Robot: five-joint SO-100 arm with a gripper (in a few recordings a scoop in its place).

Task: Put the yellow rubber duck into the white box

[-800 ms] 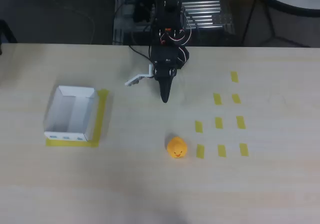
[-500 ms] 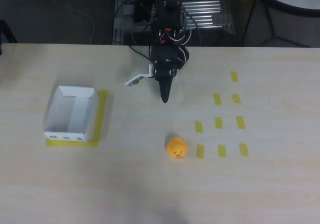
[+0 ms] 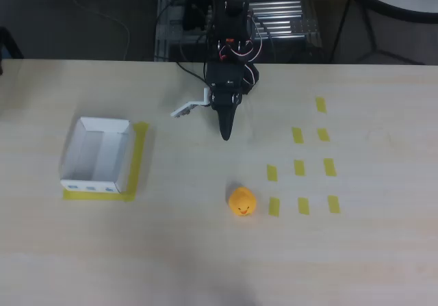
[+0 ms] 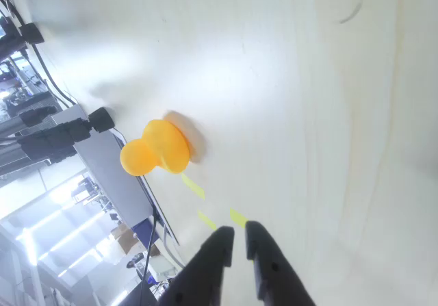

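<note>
- Gripper's black two-finger pincer point(image 3: 225, 133) is pretty much closed with nothing in it; the wrist view shows the two dark fingertips point(image 4: 220, 244) nearly touching, just a thin sliver of gap.
- Small rounded yellow rubber duck point(image 3: 241, 201) sits on the pale wooden table point(image 3: 205, 251), roughly at 5 o'clock from the pincer tip in the overhead view, well apart from it.
- Low-walled white cardboard box point(image 3: 98, 155) sits on its yellow tape outline point(image 3: 139, 157), out at about 8 o'clock from the pincer and 10 o'clock from the duck, far from both.
- My take on doing the reach right: spread the fingers wide before going down, since the duck looks fatter than that gap.
- Line up over the round body, not the head, so it doesn't squirt out sideways.
- Watch the little yellow tape rectangles point(image 3: 300, 168) at the duck's 2 o'clock; they're flat markers, not targets.
</note>
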